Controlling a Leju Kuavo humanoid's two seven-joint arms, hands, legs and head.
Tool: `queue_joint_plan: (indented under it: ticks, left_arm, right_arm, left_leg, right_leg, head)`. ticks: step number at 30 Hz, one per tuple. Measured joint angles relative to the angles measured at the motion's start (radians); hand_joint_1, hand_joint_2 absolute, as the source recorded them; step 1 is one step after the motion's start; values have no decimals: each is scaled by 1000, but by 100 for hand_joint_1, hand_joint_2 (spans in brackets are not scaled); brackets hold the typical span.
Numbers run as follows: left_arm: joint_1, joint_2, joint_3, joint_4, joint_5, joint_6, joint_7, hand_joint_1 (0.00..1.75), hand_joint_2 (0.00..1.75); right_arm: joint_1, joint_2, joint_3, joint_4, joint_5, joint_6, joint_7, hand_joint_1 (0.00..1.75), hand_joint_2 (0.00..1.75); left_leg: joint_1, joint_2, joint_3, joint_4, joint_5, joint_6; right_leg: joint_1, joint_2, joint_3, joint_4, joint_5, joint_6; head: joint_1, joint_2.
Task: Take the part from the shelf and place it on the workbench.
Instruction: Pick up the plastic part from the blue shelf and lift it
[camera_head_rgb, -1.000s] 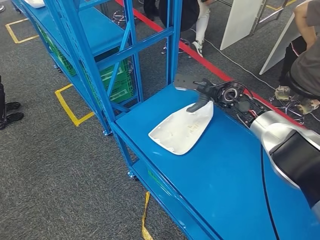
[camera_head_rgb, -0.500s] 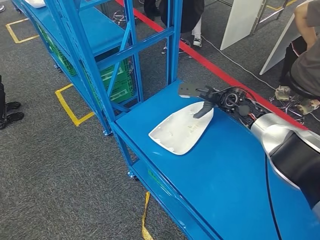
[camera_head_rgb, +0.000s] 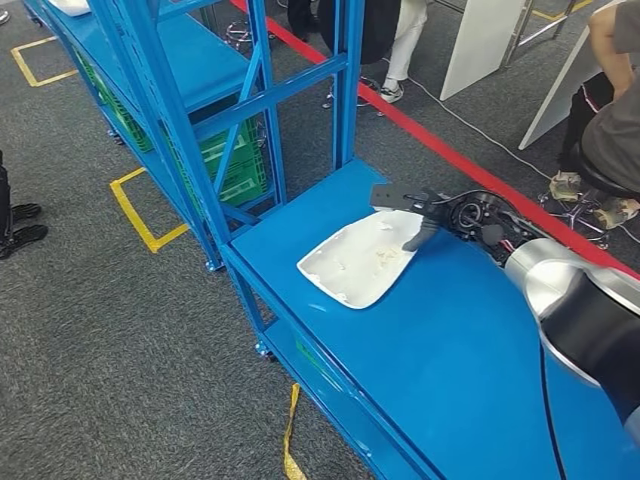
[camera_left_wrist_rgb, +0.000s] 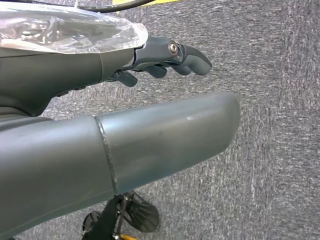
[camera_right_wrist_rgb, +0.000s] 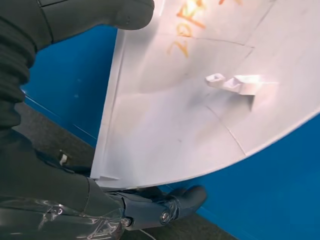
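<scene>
White part (camera_head_rgb: 364, 257) lies flat on blue shelf (camera_head_rgb: 453, 350); right hand (camera_head_rgb: 423, 208) at its edge, fingers apart, not gripping. Left hand (camera_left_wrist_rgb: 166, 55) empty over grey carpet (camera_head_rgb: 90, 350).

My right arm (camera_head_rgb: 581, 300), silver with a black band, reaches in from the near right toward the far middle. At its end my dark right hand (camera_head_rgb: 423, 215) is spread out. The thumb (camera_head_rgb: 420, 236) points down and the flat fingers (camera_head_rgb: 392, 195) stick out to the left. I can't tell if it is touching anything. My grey left hand (camera_left_wrist_rgb: 151, 100) hangs down with its fingers a little apart, holding nothing.
</scene>
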Motion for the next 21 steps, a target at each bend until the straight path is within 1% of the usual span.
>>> queue_joint_plan:
  ticks: [6,14,21]
  left_arm:
    - [-3,-1,0,0,-2,0,0,0,0]
    - [-8,-6,0,0,-11,1,0,0,0]
    - [-8,-8,0,0,-15,2,0,0,0]
  right_arm:
    - [4,0,5,22,1,-16,-18,0,175]
    - [9,1,1,37,-2,-79,-55,0,175]
    - [13,6,-10,42,-4,-102,-76,0,175]
  left_leg:
    - [0,0,0,0,0,0]
    - [0,0,0,0,0,0]
    - [0,0,0,0,0,0]
  right_leg:
    - [0,0,0,0,0,0]
    - [0,0,0,0,0,0]
    - [0,0,0,0,0,0]
  head:
    - [0,0]
    - [0,0]
    - [0,0]
